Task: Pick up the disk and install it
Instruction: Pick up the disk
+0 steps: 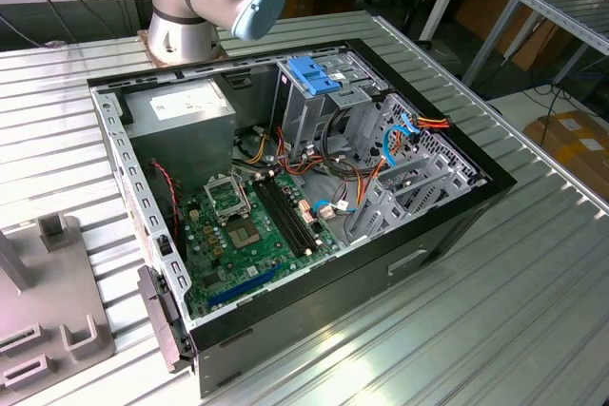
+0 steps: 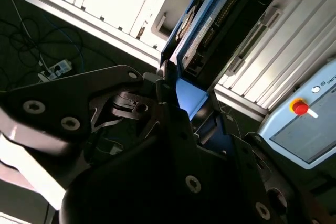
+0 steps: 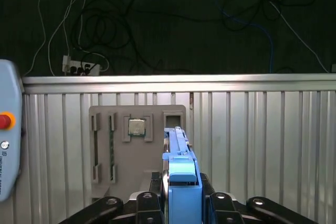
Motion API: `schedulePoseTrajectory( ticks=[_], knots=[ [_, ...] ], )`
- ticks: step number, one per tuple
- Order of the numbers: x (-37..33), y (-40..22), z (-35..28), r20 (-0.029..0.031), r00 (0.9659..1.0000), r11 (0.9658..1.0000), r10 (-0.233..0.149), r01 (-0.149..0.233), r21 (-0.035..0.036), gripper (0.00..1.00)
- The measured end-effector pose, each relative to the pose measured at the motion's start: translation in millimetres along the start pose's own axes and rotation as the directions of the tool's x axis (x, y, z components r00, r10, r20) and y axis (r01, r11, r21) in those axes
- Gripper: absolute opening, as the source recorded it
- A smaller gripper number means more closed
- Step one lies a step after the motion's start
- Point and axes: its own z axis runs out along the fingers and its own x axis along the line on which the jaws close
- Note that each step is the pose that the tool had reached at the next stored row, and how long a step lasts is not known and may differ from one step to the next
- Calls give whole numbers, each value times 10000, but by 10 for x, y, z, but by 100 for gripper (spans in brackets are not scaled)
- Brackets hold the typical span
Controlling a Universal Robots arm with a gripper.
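Black metal gripper (image 3: 182, 190) nearly closed, jaws clamping the disk (image 3: 177, 142), a flat grey drive seen edge-on in its smooth light-blue plastic rail (image 3: 182, 174), ribbed aluminium table (image 3: 262, 145) behind, grey slotted fixture plate (image 3: 105, 150) nearby, open computer case (image 1: 314, 306).

The gripper (image 3: 181, 188) clamps the disk (image 3: 182, 174) edge-on, apparently above a grey tray (image 3: 139, 161).

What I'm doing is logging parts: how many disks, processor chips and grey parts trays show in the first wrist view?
disk: 1
processor chip: 1
grey parts tray: 1
Total: 3
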Motion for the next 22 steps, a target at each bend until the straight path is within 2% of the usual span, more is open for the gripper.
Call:
schedulePoseTrajectory(
  ticks=[2,3,5,7,15,22],
  knots=[
    [1,-2,-58,0,10000,10000,0,0,1,37],
    [3,-4,-128,0,10000,10000,0,0,3,37],
    [5,-7,-217,0,10000,10000,0,0,8,37],
    [6,-8,-269,0,10000,10000,0,0,11,37],
    [5,-13,-284,1,10000,10000,2,-2,14,37],
    [5,-115,-281,1,10000,10000,1,-1,14,37]
  ],
)
